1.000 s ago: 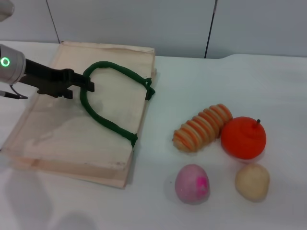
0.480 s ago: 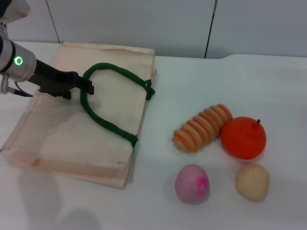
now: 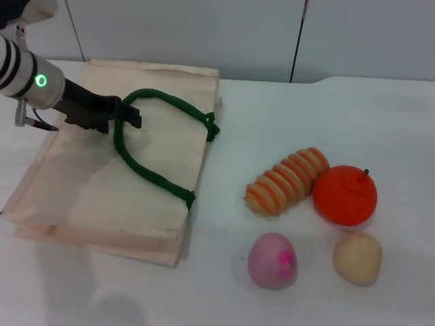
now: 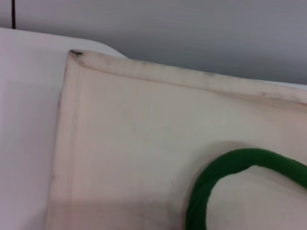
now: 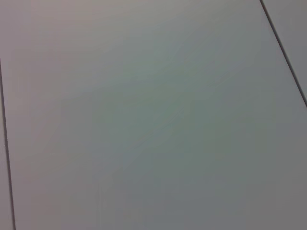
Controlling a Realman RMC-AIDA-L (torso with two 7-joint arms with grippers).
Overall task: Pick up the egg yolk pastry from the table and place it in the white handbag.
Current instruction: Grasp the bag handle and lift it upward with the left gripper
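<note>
The left gripper (image 3: 128, 117) is open at the rope-like green handle (image 3: 153, 178) of the flat cloth white handbag (image 3: 88, 197) at the table's left edge; the matte, rounded egg yolk pastry (image 3: 357, 257) sits near the front-right corner.

The white handbag (image 3: 102, 183) is cream, off-white cloth with faint greyish smudges, and its looped handles (image 3: 153, 146) are dark green. The egg yolk pastry (image 3: 357, 257) is a pale beige-yellow, matte and plain. Beside it the ball (image 3: 272, 260) is dusty pink with a magenta spot on one side. The ridged roll (image 3: 287, 180) is striped in orange and cream. The orange (image 3: 344, 194) is a bright red-orange with a small dark stem. The tabletop (image 3: 326, 122) is white. The left gripper (image 3: 126, 117) is black, and the arm behind it is white with black bands and a glowing green ring light. The wall behind is pale grey with thin dark seams.
</note>
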